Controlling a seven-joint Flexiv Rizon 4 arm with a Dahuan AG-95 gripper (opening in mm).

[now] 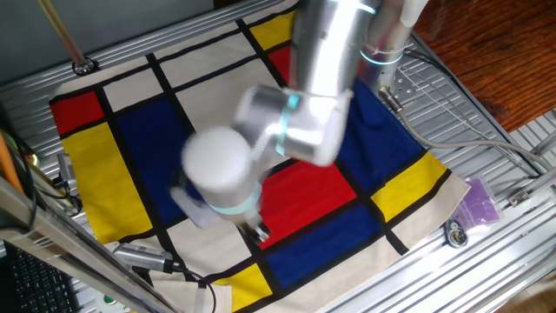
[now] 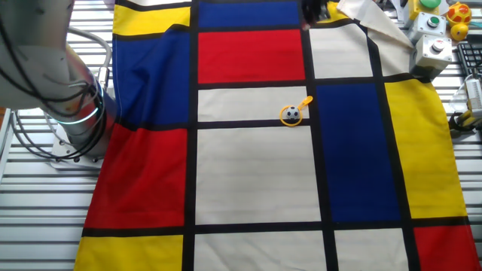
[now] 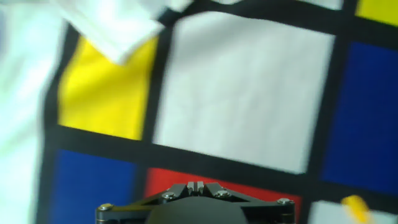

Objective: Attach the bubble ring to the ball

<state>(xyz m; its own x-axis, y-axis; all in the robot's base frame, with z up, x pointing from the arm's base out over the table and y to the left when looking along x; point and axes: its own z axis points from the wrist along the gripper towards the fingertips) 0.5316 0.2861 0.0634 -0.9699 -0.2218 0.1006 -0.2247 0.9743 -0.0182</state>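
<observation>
In the other fixed view the tiny black-and-white ball (image 2: 291, 115) lies on a white square of the checked cloth (image 2: 256, 173). The orange-yellow bubble ring (image 2: 303, 103) lies with its ring around the ball and its handle pointing up and right. In one fixed view the arm hides both, and my gripper (image 1: 257, 230) hangs low over the cloth near its front edge. In the blurred hand view the gripper (image 3: 197, 185) shows its jaws pressed together with nothing between them. A yellow-orange bit (image 3: 356, 206) shows at the lower right; I cannot tell what it is.
The robot base with cables (image 2: 75, 113) stands at the cloth's left edge. Button boxes (image 2: 435, 44) sit at the top right beyond a folded cloth corner (image 2: 361, 15). A purple bag (image 1: 479, 202) and a small metal part (image 1: 455, 233) lie off the cloth.
</observation>
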